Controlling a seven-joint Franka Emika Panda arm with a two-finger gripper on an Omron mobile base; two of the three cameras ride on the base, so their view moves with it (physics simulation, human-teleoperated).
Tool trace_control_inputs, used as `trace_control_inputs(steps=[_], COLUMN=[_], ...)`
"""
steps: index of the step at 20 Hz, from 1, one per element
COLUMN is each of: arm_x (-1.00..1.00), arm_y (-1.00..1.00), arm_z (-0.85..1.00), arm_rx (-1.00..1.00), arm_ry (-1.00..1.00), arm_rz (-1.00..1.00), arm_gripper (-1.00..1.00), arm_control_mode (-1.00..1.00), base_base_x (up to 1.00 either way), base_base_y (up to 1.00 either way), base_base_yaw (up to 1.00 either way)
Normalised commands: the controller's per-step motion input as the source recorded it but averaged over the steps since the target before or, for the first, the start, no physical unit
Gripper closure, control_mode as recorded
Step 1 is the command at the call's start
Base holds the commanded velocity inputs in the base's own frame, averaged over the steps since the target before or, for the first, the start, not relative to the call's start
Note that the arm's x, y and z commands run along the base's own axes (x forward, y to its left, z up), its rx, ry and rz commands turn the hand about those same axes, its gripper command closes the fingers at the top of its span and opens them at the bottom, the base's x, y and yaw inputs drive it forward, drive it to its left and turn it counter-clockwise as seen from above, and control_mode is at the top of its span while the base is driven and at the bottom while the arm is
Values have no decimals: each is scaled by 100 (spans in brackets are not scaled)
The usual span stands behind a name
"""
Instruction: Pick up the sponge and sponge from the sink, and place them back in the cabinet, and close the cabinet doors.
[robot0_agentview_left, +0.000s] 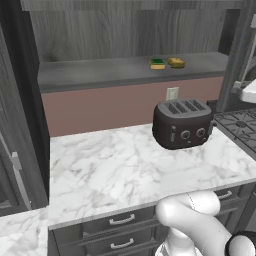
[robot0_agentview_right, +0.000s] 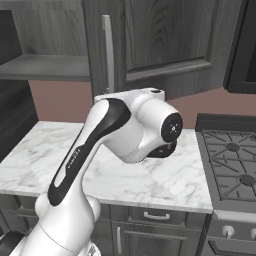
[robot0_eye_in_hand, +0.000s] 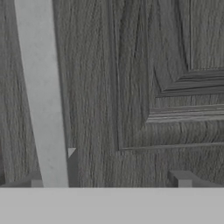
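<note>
Two sponges lie side by side on the open cabinet's grey shelf (robot0_agentview_left: 100, 70), the green-topped sponge (robot0_agentview_left: 157, 63) left of the golden-tan sponge (robot0_agentview_left: 176, 62). The right cabinet door (robot0_agentview_right: 165, 40) stands swung open, its long silver handle (robot0_agentview_right: 107, 50) facing me. In the hand view my gripper (robot0_eye_in_hand: 109, 181) is open, close up to this door's wood-grain panel (robot0_eye_in_hand: 144, 65). The handle (robot0_eye_in_hand: 41, 96) runs down to my left fingertip (robot0_eye_in_hand: 37, 183), and nothing sits between the fingers. The sink is out of view.
A dark toaster (robot0_agentview_left: 182, 122) stands on the white marble counter (robot0_agentview_left: 110, 170) below the shelf. A gas stove (robot0_agentview_right: 232, 165) adjoins the counter on the right. Drawers with short handles (robot0_agentview_left: 121, 219) run under the counter. A dark panel (robot0_agentview_left: 17, 110) rises at the left.
</note>
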Motion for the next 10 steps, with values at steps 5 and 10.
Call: trace_control_inputs(steps=[5, 10], arm_x=[44, 47], arm_y=[9, 8], arm_z=[-8, -4], arm_rx=[0, 0], arm_ry=[-4, -3], arm_rz=[-3, -5], arm_gripper=[-100, -100], arm_control_mode=[-100, -100], base_base_x=[0, 0], base_base_y=[0, 0], base_base_yaw=[0, 0])
